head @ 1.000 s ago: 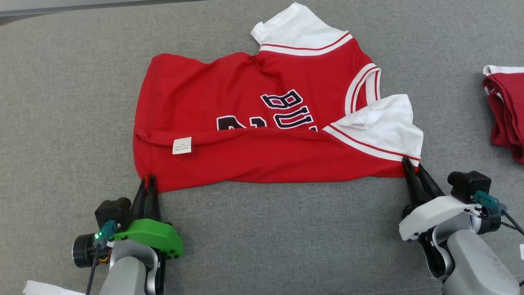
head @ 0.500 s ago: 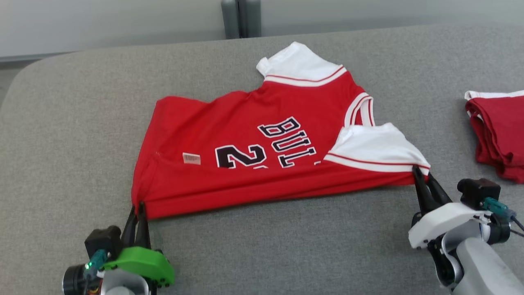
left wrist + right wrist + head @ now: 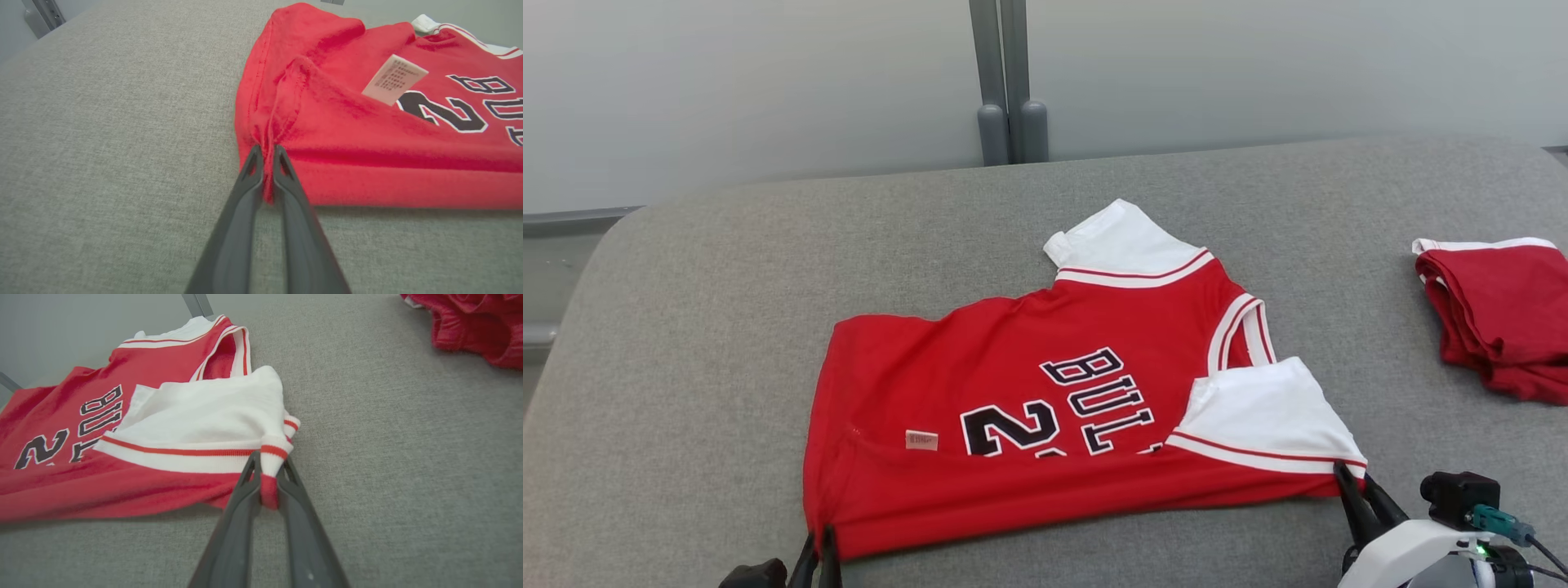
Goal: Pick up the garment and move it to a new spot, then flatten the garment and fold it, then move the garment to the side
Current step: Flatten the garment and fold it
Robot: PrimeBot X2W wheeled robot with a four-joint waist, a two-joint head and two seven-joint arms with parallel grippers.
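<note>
A red jersey (image 3: pixel 1045 392) with white sleeves and black lettering lies spread on the grey cushion, its near edge folded over. My left gripper (image 3: pixel 818 537) is shut on the jersey's near left hem corner (image 3: pixel 265 155), pinched between the dark fingers (image 3: pixel 245 192). At the near right, my right gripper (image 3: pixel 1347 478) is shut on the red-and-white sleeve edge (image 3: pixel 271 457) of the jersey (image 3: pixel 122 428). A white care label (image 3: pixel 394 79) lies on the red cloth by the number 2.
A folded red garment (image 3: pixel 1499 314) with white trim lies at the right edge of the cushion (image 3: pixel 703 327), also seen as a red pile (image 3: pixel 478 322) far right. A pale wall with a grey post (image 3: pixel 1005 82) stands behind the cushion's far edge.
The head camera has tilted up, showing the wall. The near fold of the jersey has been drawn back toward me, uncovering more of the number; both grippers keep their hold.
</note>
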